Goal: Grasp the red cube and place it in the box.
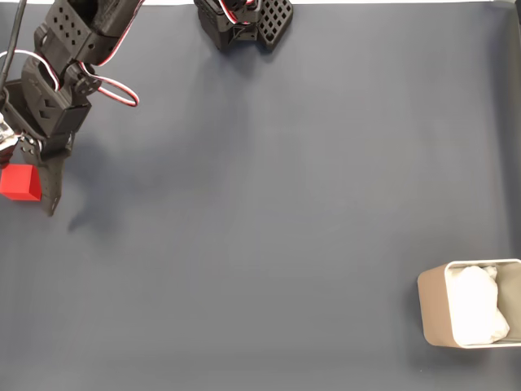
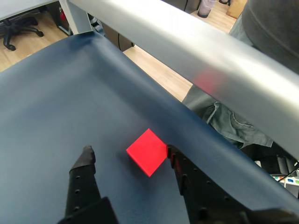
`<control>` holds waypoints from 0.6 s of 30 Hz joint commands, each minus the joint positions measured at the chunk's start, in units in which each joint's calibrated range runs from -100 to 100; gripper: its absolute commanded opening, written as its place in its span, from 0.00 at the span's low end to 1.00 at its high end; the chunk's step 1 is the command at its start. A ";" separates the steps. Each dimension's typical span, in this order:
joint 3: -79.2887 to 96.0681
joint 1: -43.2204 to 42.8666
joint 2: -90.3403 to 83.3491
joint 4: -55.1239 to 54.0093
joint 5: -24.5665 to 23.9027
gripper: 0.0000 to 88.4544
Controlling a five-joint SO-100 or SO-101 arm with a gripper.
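The red cube rests on the dark mat at the far left edge of the fixed view. My gripper is lowered around it, with one black finger just right of the cube. In the wrist view the red cube lies between the fingers of my gripper, which is open. The right finger touches the cube and the left finger stands apart from it. The beige box with white lining sits at the bottom right of the fixed view, far from the gripper.
The arm's black base stands at the top middle of the fixed view. The mat's edge and a metal rail run close behind the cube in the wrist view, with floor and a seated person's clothing beyond.
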 commanded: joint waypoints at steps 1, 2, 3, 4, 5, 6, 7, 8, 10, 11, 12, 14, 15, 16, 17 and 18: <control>-2.25 -0.73 0.81 -0.75 -0.39 0.41; -2.71 -0.73 1.24 -0.75 -0.39 0.41; -3.07 -0.73 1.59 -0.75 -0.39 0.41; -3.44 -0.73 1.93 -0.75 -0.39 0.41; -3.80 -0.73 2.28 -0.75 -0.39 0.41; -4.17 -0.73 2.63 -0.75 -0.44 0.41; -4.62 -0.73 2.97 -0.75 -0.49 0.41; -5.17 -0.73 3.32 -0.75 -0.54 0.41; -6.36 -0.52 4.01 -0.75 -0.83 0.41; -7.09 -0.38 4.36 -0.75 -0.98 0.41; -7.82 -0.23 4.71 -0.75 -1.17 0.41; -9.46 0.12 5.49 -0.51 -1.61 0.41; -10.10 0.19 5.66 -0.51 -1.76 0.41; -10.83 0.33 6.01 -0.42 -2.05 0.41; -11.46 0.40 6.18 -0.34 -2.34 0.41; -11.92 0.48 6.35 -0.42 -2.59 0.41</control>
